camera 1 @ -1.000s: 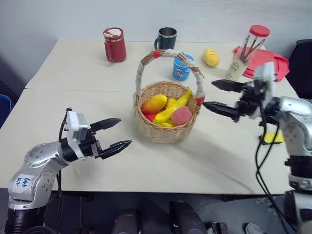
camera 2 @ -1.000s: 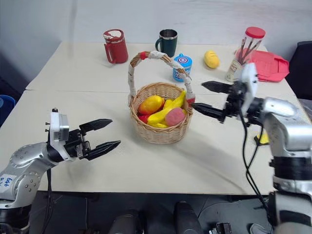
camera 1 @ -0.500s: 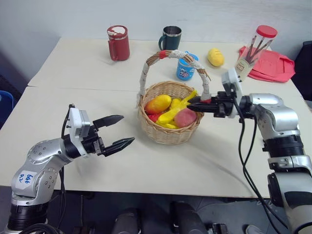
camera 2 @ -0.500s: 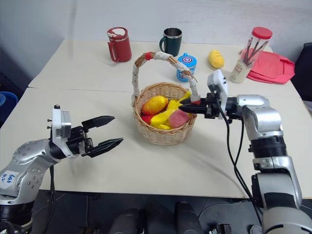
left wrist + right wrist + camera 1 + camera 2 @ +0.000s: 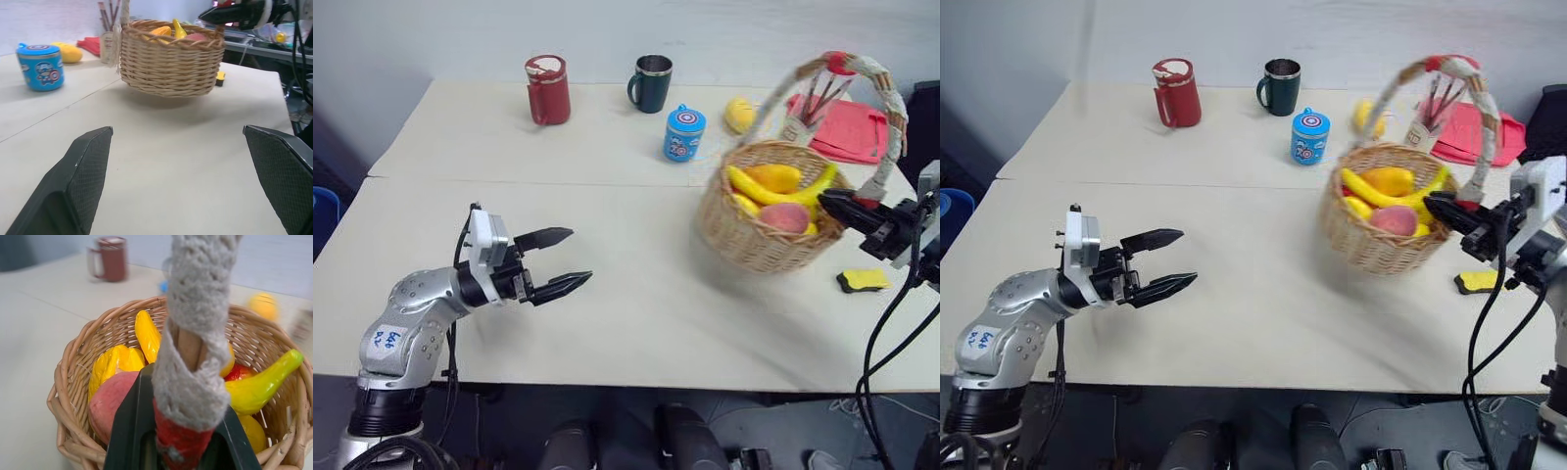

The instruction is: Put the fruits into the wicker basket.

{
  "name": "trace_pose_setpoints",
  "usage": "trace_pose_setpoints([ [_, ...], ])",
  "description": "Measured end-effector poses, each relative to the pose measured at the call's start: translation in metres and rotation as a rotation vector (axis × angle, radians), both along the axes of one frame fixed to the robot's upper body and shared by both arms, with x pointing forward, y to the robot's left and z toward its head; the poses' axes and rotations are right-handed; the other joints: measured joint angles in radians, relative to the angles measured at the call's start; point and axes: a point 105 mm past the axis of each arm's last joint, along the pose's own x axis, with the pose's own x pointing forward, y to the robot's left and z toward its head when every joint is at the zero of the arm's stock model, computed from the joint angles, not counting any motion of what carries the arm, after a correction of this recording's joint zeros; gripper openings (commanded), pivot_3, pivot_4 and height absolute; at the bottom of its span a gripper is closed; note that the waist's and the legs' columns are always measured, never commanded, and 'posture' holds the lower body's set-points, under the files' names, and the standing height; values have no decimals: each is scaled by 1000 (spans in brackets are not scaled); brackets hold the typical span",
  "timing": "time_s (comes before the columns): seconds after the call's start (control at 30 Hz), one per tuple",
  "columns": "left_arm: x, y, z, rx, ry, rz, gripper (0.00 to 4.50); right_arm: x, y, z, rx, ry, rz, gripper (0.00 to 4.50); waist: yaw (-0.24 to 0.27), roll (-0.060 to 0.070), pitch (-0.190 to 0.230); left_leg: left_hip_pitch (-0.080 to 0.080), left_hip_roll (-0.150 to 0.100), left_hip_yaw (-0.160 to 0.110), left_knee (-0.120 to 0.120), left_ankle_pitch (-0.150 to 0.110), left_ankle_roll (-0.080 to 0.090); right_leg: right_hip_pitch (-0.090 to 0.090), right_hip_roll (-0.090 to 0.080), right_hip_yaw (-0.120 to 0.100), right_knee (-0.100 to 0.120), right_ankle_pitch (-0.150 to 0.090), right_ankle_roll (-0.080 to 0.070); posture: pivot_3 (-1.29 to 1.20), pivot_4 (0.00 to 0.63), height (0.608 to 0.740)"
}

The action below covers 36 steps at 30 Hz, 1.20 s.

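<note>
The wicker basket [image 5: 754, 235] sits tilted over the right part of the table, and its base looks slightly raised off the tabletop. Inside lie a yellow banana [image 5: 828, 185], an orange-yellow mango [image 5: 773, 178] and a pink peach [image 5: 784, 217]. My right gripper [image 5: 839, 206] is shut on the foot of the basket's handle [image 5: 195, 333], at the red band on the right rim. One more yellow fruit [image 5: 736, 115] lies on the table behind the basket. My left gripper [image 5: 579, 255] hovers open above the table's left front, far from the basket, its fingers [image 5: 83, 171] spread wide.
At the back stand a red mug [image 5: 547, 90], a dark green mug [image 5: 651, 83] and a blue cup [image 5: 683, 133]. A clear jar of sticks [image 5: 811, 98] and a red cloth [image 5: 854, 127] are at the back right. A black-and-yellow block [image 5: 864, 281] lies near the right edge.
My right gripper closed on the foot of the handle and swung the basket from the table's middle to the right, tilting it. The left gripper stayed open in place.
</note>
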Motion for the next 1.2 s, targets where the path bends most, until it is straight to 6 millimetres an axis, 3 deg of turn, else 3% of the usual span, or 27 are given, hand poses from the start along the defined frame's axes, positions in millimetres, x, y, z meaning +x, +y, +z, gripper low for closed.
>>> trace_pose_setpoints([
  [0.17, 3, -5, 3, 2, -16, -26, 4500, 14, -10, -19, 1, 16, -84, 199, -2, 0, 0, 0, 1, 1, 0, 1, -2, -1, 2, 1, 1, 0, 0, 0, 150, 740],
  [0.2, 4, -5, 3, 4, -15, -30, 4500, 16, -12, -20, -2, 11, -94, 938, -2, 0, 0, 0, 1, 1, 0, 1, -2, -1, 2, 1, 1, 0, 0, 0, 150, 740],
  [0.3, 6, -2, 0, 10, -1, -25, 4500, 19, -14, -27, -5, 26, -98, 1724, 4, 0, 0, 0, 1, 1, 0, 1, -1, -1, 2, 1, 0, 0, 0, 0, 150, 740],
  [0.4, 5, -1, -1, 22, 0, -27, 4500, 18, -15, -34, -10, 35, -85, 2828, 7, 0, 0, -1, 1, 1, 0, 1, -1, -1, 1, 1, 0, 0, 0, 0, 150, 740],
  [0.57, 2, 13, -12, 68, 24, 22, 4500, -1, -29, -20, -81, -23, -53, 4470, 10, 1, 0, -1, 0, 0, 0, 0, 0, -1, 0, 0, -1, 0, 0, 0, 150, 740],
  [0.7, -2, 34, -35, 137, 65, 89, 4500, -28, -36, 2, -150, -171, 32, 4470, 8, 1, 0, 1, 1, 0, 0, 0, 1, 1, 1, 0, -2, 0, 0, 0, 150, 740],
  [0.8, -9, 51, -55, 171, 109, 149, 4500, -43, -48, -9, -219, -145, 48, 4470, 6, 1, 0, 1, 1, 1, -1, 0, 1, 1, -1, 1, -2, 0, 0, 0, 150, 740],
  [0.87, -13, 59, -63, 195, 118, 181, 4500, -52, -44, -23, -252, -103, 107, 4470, 6, 1, 0, 1, 2, 0, -1, -2, 4, 1, -2, 1, -2, 0, 0, 0, 150, 740],
  [1.0, -25, 72, -71, 248, 82, 259, 4500, -84, 4, -73, -323, 25, 440, 4470, 6, 0, 0, 1, 5, -3, -2, -3, 3, 2, -2, 4, -3, 0, 0, 0, 150, 740],
  [1.1, -31, 69, -74, 274, 51, 274, 4500, -86, 35, -97, -308, 4, 569, 4470, 3, 0, 0, 4, 4, -1, -2, -4, 3, 3, -3, 4, -1, 0, -1, 0, 150, 740],
  [1.2, -37, 71, -80, 296, 58, 304, 4500, -81, 56, -109, -346, -48, 637, 4470, 4, 0, 0, 6, 4, 0, -2, -4, 3, 3, -3, 4, 0, 0, -1, 0, 150, 740],
])
